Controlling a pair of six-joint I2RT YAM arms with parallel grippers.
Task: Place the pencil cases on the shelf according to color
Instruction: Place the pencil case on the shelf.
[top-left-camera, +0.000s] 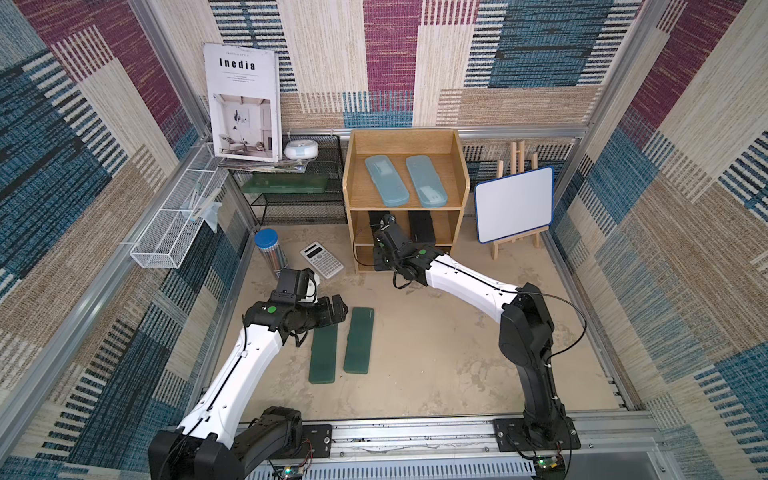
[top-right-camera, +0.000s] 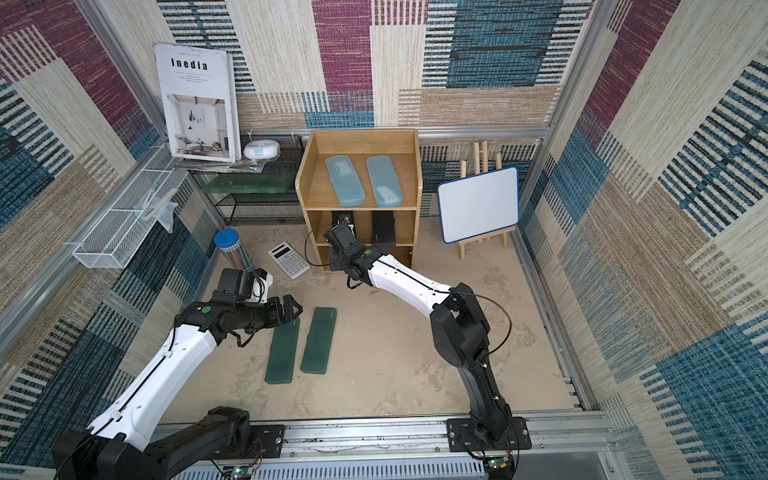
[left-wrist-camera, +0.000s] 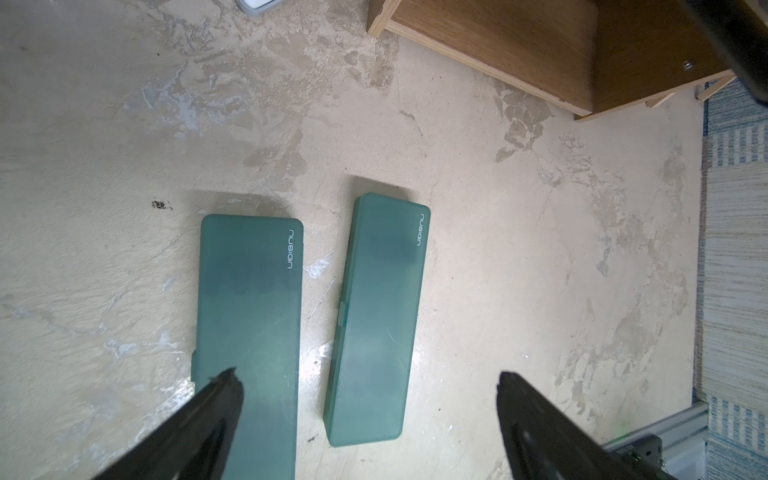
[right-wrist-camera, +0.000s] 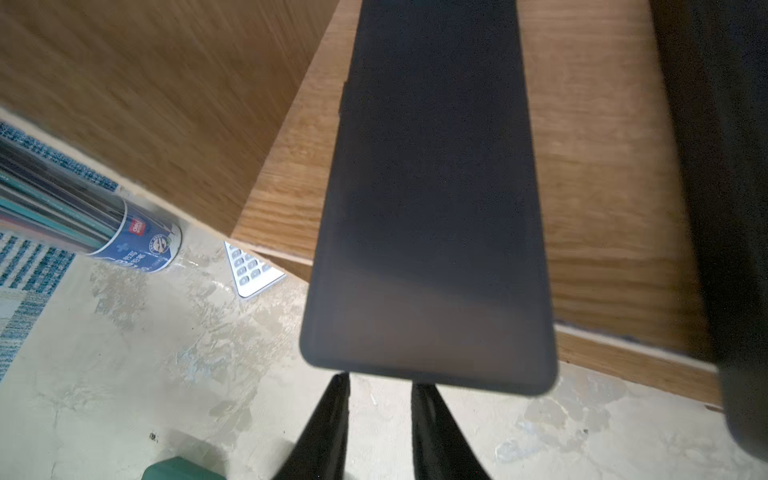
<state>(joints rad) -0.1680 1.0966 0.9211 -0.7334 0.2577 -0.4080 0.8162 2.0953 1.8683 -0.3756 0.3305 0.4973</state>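
Two dark green cases (left-wrist-camera: 249, 311) (left-wrist-camera: 374, 320) lie flat on the desk (top-left-camera: 436, 353) under the left fingers (left-wrist-camera: 208, 415), which are spread wide. One case sits beneath a fingertip, the other between the tips. The right fingers (right-wrist-camera: 332, 415) are partly closed and pinch nothing. Their tips are at the near end of a black case (right-wrist-camera: 428, 208) that overhangs the middle tier of the shelf (top-left-camera: 403, 141). A second black case (top-left-camera: 422, 226) lies beside them. Light blue cases (top-left-camera: 386, 180) (top-left-camera: 427, 180) lie on the top tier, above.

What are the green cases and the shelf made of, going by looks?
Green cases: likely frosted semi-translucent plastic, matte; dark shapes show through the lids, moulded side clasp. Shelf: wood or wood-veneer board, satin; grain visible, pale raw edges.
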